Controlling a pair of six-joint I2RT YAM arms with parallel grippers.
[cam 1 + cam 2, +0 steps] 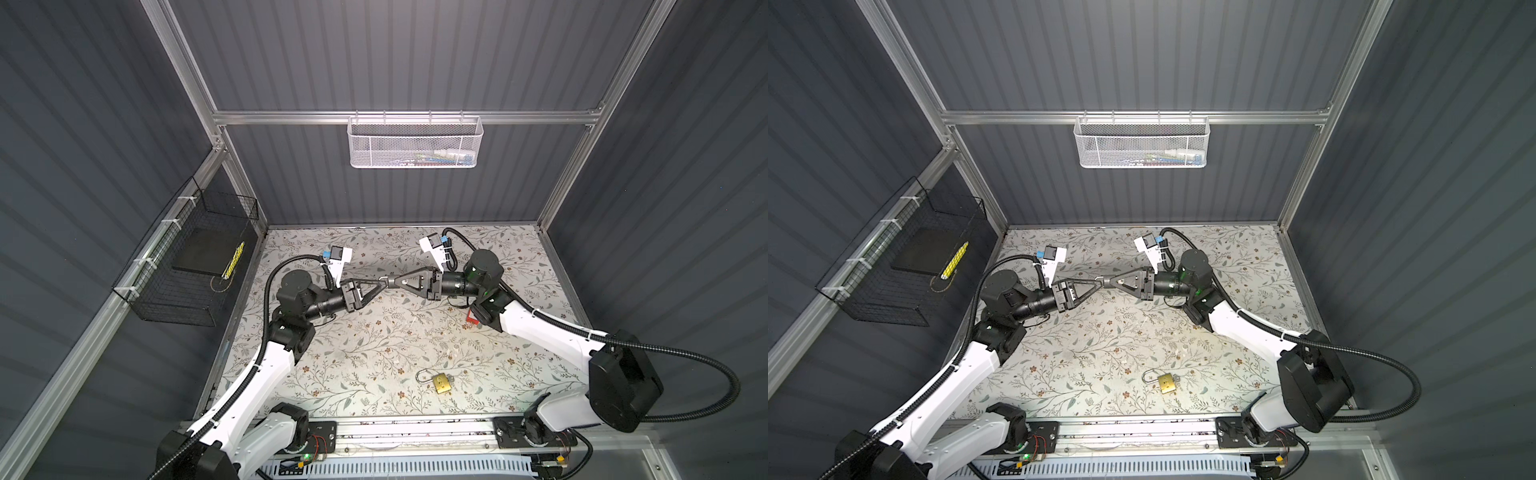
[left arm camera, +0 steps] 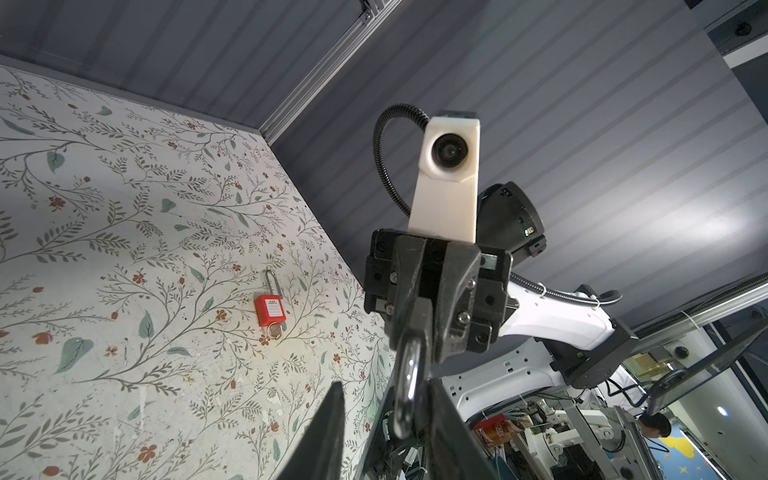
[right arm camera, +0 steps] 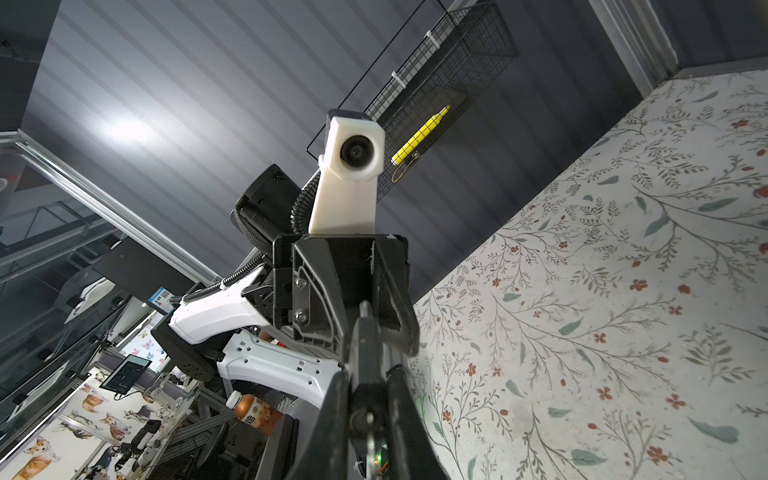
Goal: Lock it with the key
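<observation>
Above the middle of the table my two grippers meet tip to tip. My right gripper (image 1: 394, 282) (image 3: 365, 374) is shut on the black-headed key (image 3: 365, 399). The key's metal ring (image 2: 409, 382) hangs out between the jaws of my left gripper (image 1: 384, 283) (image 2: 386, 386). Those jaws stand apart, with the ring close to one finger and a clear gap to the other. A brass padlock (image 1: 441, 382) (image 1: 1166, 382) lies on the table near the front edge. A red padlock (image 2: 270, 309) lies right of the table's middle, and in a top view the right arm mostly covers it (image 1: 471, 318).
A white mesh basket (image 1: 415, 143) hangs on the back wall. A black wire basket (image 1: 183, 266) with a yellow marker (image 1: 232, 259) hangs on the left wall. The floral table top (image 1: 353, 353) lies between the arms, and both arm bases sit at its front rail.
</observation>
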